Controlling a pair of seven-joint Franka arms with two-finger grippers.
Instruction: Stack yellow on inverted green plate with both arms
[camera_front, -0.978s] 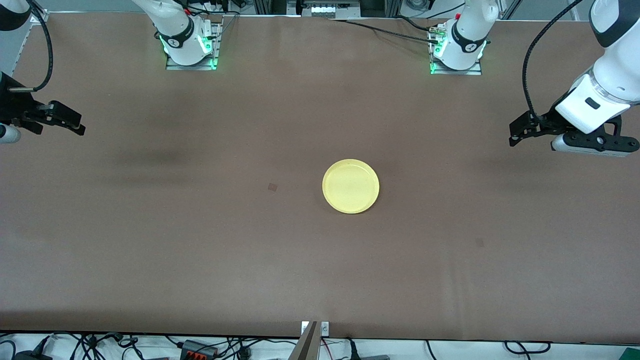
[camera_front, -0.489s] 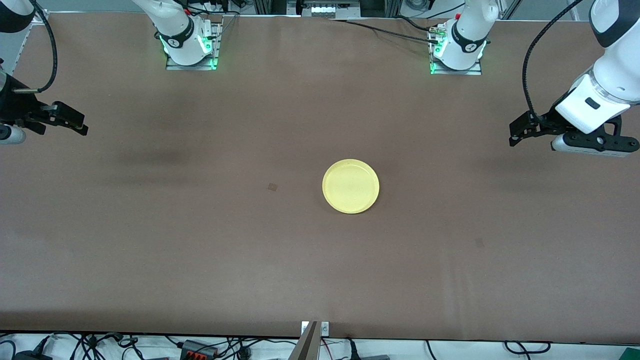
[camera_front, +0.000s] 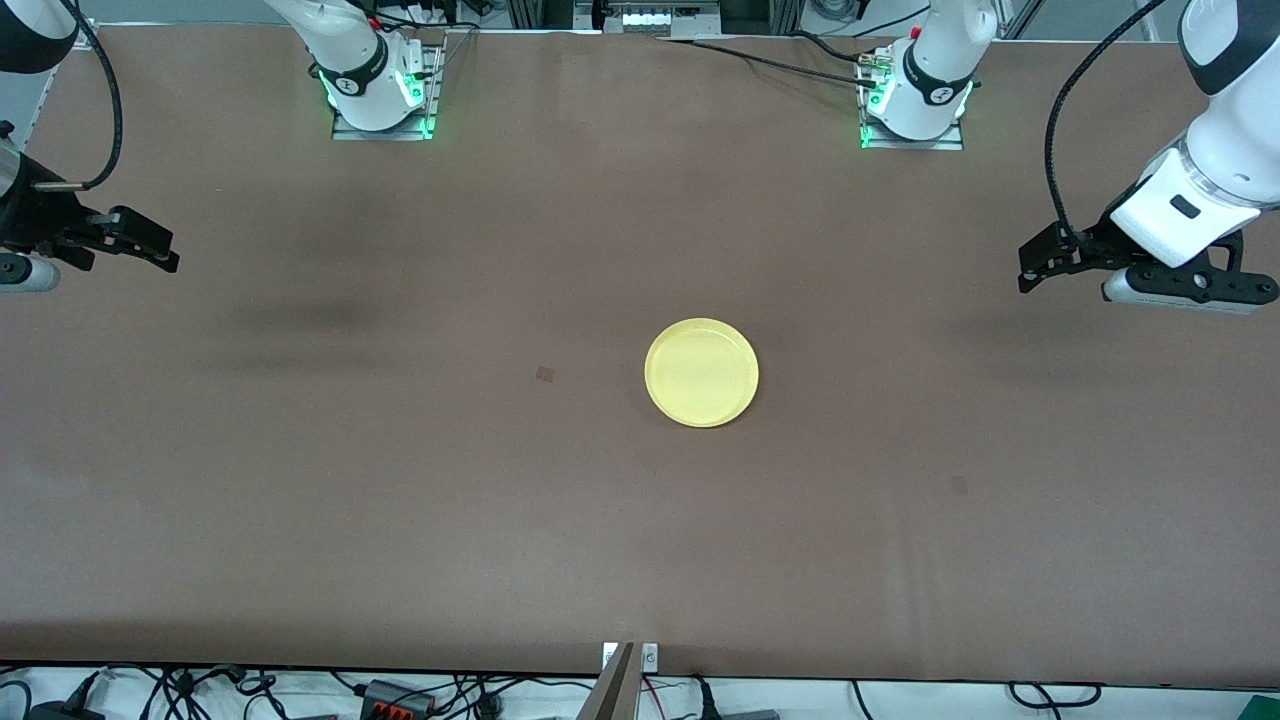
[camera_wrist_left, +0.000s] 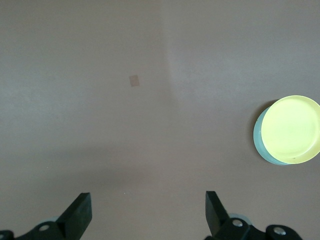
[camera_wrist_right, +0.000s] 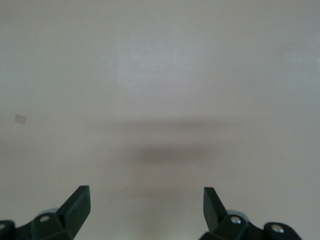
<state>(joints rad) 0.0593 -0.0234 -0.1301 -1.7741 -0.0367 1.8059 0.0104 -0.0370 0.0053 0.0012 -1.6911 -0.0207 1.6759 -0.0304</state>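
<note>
The yellow plate (camera_front: 701, 372) lies rim up in the middle of the table. In the left wrist view the yellow plate (camera_wrist_left: 292, 128) rests on the pale green plate (camera_wrist_left: 258, 144), of which only a thin crescent shows under its edge. In the front view the green plate is hidden under the yellow one. My left gripper (camera_front: 1030, 272) hangs open and empty over the left arm's end of the table; its open fingers show over bare table in its wrist view (camera_wrist_left: 148, 210). My right gripper (camera_front: 160, 255) hangs open and empty over the right arm's end, likewise over bare table (camera_wrist_right: 146, 205).
A small brown mark (camera_front: 545, 374) lies on the table beside the plates, toward the right arm's end. The two arm bases (camera_front: 380, 90) (camera_front: 915, 100) stand along the robots' edge. Cables lie past the table edge nearest the camera.
My right gripper has drifted slightly over its end of the table. The left arm and the plates have not moved.
</note>
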